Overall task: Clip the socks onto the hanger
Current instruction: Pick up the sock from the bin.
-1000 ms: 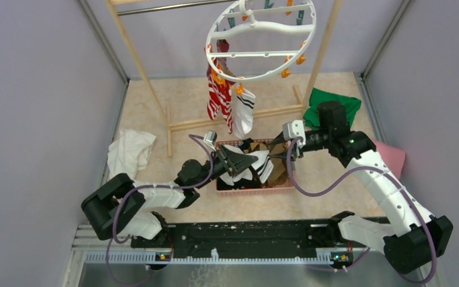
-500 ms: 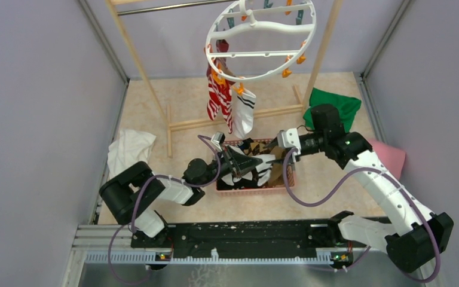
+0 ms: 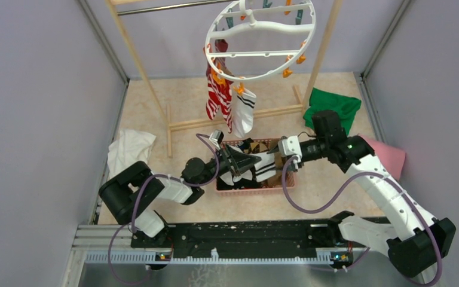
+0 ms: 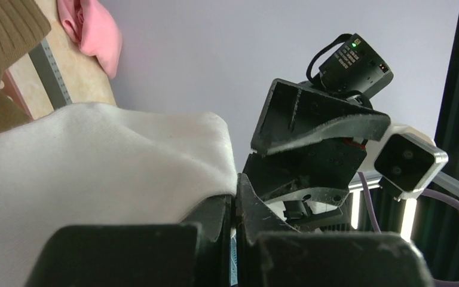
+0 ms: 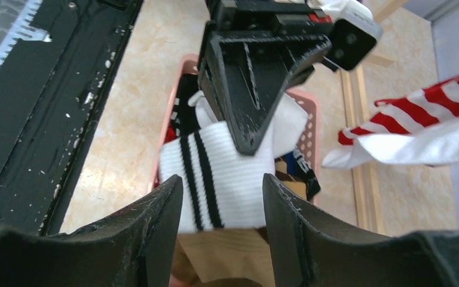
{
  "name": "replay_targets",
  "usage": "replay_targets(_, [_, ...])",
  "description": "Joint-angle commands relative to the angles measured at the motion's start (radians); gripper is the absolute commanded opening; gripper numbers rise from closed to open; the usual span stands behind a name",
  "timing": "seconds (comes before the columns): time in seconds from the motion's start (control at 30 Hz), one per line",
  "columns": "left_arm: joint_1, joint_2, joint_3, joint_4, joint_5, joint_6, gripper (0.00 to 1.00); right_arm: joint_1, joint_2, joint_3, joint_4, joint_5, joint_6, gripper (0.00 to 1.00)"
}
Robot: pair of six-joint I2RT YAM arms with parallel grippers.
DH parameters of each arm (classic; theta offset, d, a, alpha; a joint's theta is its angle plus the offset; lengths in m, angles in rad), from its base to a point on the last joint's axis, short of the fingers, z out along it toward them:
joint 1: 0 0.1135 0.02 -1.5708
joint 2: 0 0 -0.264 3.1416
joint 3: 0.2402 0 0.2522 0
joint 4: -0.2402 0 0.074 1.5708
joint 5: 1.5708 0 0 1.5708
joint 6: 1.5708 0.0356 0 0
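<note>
The hanger (image 3: 262,40) hangs from the rack's rail, with a red-and-white striped sock (image 3: 218,95) and a white black-banded sock (image 3: 243,110) clipped to it. Over the pink basket (image 3: 254,187), my left gripper (image 3: 257,160) is shut on another white sock with black bands (image 3: 267,168). That sock (image 5: 221,173) hangs from the left gripper's tip (image 5: 251,143), its cuff just in front of my right gripper (image 5: 222,179), which is open. In the left wrist view the white sock (image 4: 95,167) is pinched in the closed left gripper (image 4: 236,182), and the right gripper (image 4: 311,143) faces it close by.
The basket (image 5: 308,128) holds more socks, tan and argyle ones among them. A white cloth (image 3: 130,150) lies at the left, a green cloth (image 3: 334,104) and a pink cloth (image 3: 391,156) at the right. The wooden rack's foot bar (image 3: 179,124) runs behind the basket.
My left gripper held the white sock in place. My right gripper stayed close to the sock and its jaws spread wider.
</note>
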Motion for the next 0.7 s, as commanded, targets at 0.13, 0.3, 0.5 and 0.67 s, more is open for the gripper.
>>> replay_targets(0.13, [0.015, -0.121, -0.011, 0.05, 0.009, 0.12, 0.0, -0.109, -0.076, -0.062, 0.206, -0.015, 0.327, 0.52])
replay_targets(0.3, [0.015, -0.196, 0.014, -0.057, 0.01, 0.194, 0.0, -0.109, -0.071, -0.193, 0.395, -0.065, 0.545, 0.56])
replay_targets(0.5, [0.015, -0.215, 0.033, -0.092, 0.017, 0.218, 0.0, -0.097, -0.028, -0.26, 0.638, -0.22, 0.784, 0.54])
replay_targets(0.67, [0.014, -0.204, 0.043, -0.085, 0.021, 0.218, 0.0, -0.062, -0.005, -0.27, 0.688, -0.234, 0.838, 0.35])
